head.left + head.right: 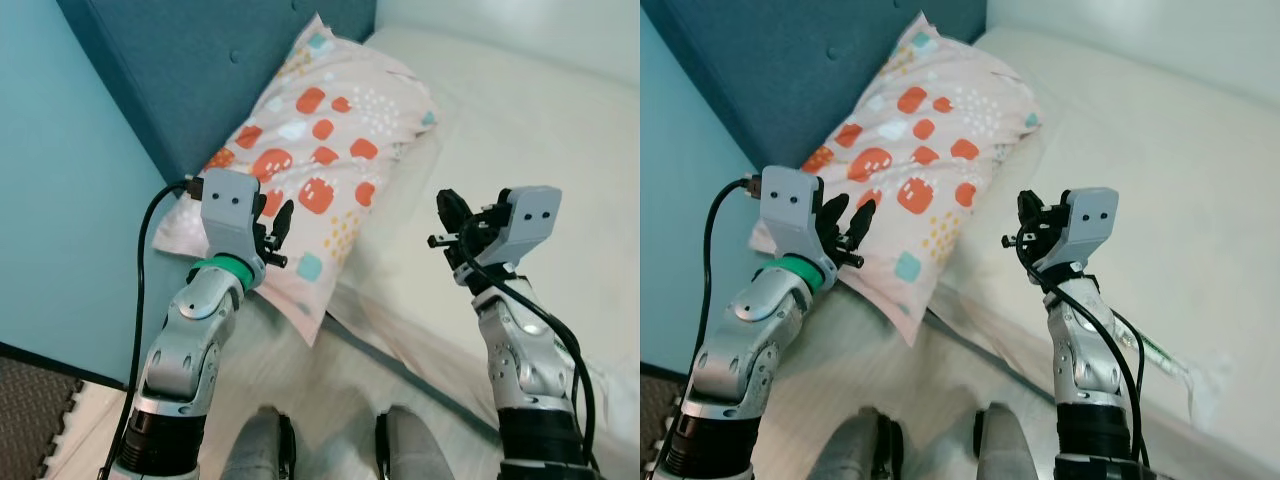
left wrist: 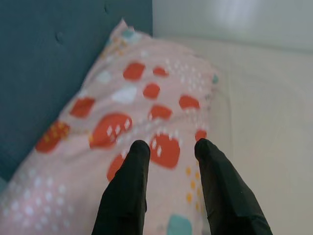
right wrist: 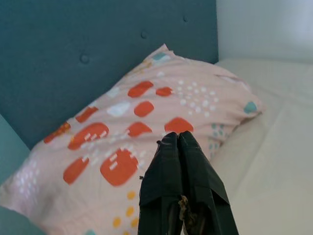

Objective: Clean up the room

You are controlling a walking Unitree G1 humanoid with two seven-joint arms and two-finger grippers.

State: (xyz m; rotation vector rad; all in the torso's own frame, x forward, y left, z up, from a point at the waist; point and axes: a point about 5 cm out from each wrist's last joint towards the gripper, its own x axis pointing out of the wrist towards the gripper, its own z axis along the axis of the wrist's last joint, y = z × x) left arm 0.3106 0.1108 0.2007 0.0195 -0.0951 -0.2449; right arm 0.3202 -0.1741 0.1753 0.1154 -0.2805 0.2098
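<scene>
Left eye view: a pink pillow (image 1: 320,150) printed with orange-red blotches is lying at 12 o'clock on a cream bed (image 1: 530,140), leaning against a dark teal headboard (image 1: 190,70). The left end effector (image 1: 272,225), on a silver arm with a green wrist band, is hovering at 9 o'clock over the pillow's lower end, fingers parted and grasping nothing. The right end effector (image 1: 452,225) is hanging at 3 o'clock above the bare sheet, well apart from the pillow. A pale teal wall (image 1: 60,200) is running down the 9 o'clock side.

Right eye view: the same bed scene is showing, with the pillow (image 1: 930,140) at 11 o'clock and the left end effector (image 1: 845,225) over its lower end. The right end effector (image 1: 1030,225) is sitting near centre above the sheet. A crumpled clear wrapper (image 1: 1175,375) is lying on the bed at 4 o'clock.

Left wrist view: two black fingers (image 2: 127,196) are standing released, a clear gap between them, with the pillow (image 2: 122,112) just beyond their tips.

Right wrist view: the black fingers (image 3: 166,186) are pressing together, clenched on nothing, while the pillow (image 3: 146,112) is resting beyond them against the headboard (image 3: 73,49).
</scene>
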